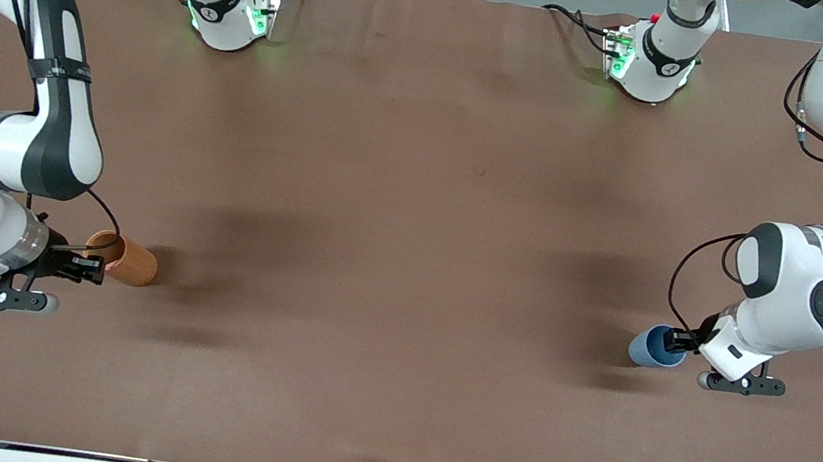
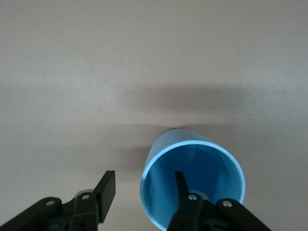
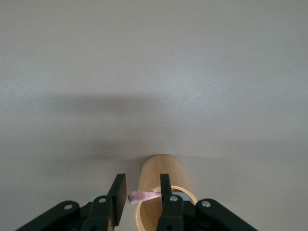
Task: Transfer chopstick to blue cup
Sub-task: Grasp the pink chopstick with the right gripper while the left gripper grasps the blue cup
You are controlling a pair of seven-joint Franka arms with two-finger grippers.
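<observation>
Front view: brown desk (image 1: 407, 262). Wooden cup (image 1: 129, 261) at the right arm's end, right gripper (image 1: 89, 266) at its rim. Blue cup (image 1: 652, 347) at the left arm's end, left gripper (image 1: 675, 341) at its rim.

Left wrist view: jaws apart, astride the blue cup's (image 2: 192, 183) wall, one finger (image 2: 181, 185) inside the light blue interior, the other (image 2: 107, 190) outside, clear of the wall.

Right wrist view: jaws apart, one finger (image 3: 165, 186) at the wooden cup's (image 3: 163, 175) rim, the other (image 3: 118, 192) outside. Pink chopstick (image 3: 142, 196) end poking out of the wooden cup between the fingers; grip on it not discernible.
</observation>
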